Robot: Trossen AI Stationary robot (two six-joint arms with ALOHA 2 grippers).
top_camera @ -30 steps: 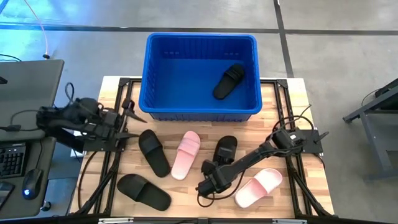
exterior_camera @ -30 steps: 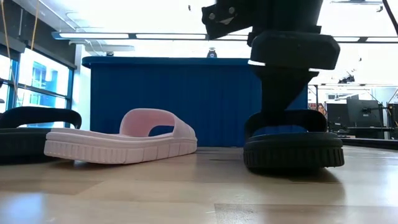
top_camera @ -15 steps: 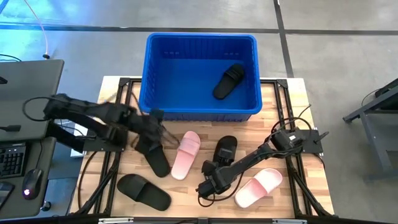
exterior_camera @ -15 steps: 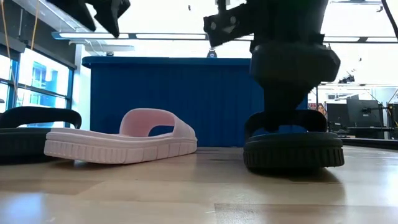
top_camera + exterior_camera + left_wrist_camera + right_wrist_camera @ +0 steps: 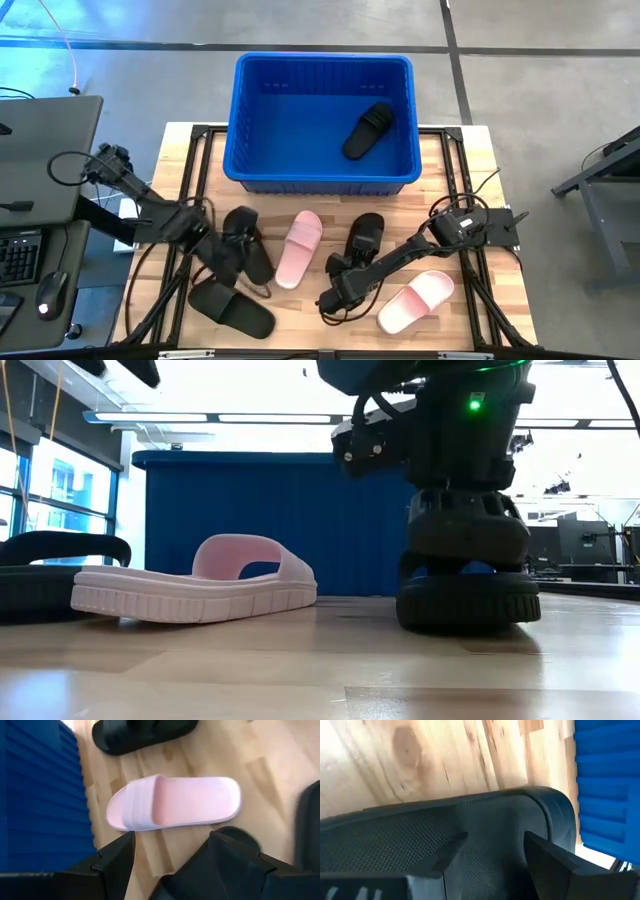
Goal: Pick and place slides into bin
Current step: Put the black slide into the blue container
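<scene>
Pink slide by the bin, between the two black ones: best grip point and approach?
Take the pink slide by its wide strap, coming from above with fingers straddling it. The strap arches clear of the footbed in the low view, and the slide lies flat, sole down, apart from its neighbours.

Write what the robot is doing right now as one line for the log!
left gripper: open over black slide | right gripper: open, low on black slide | blue bin: holds one black slide
</scene>
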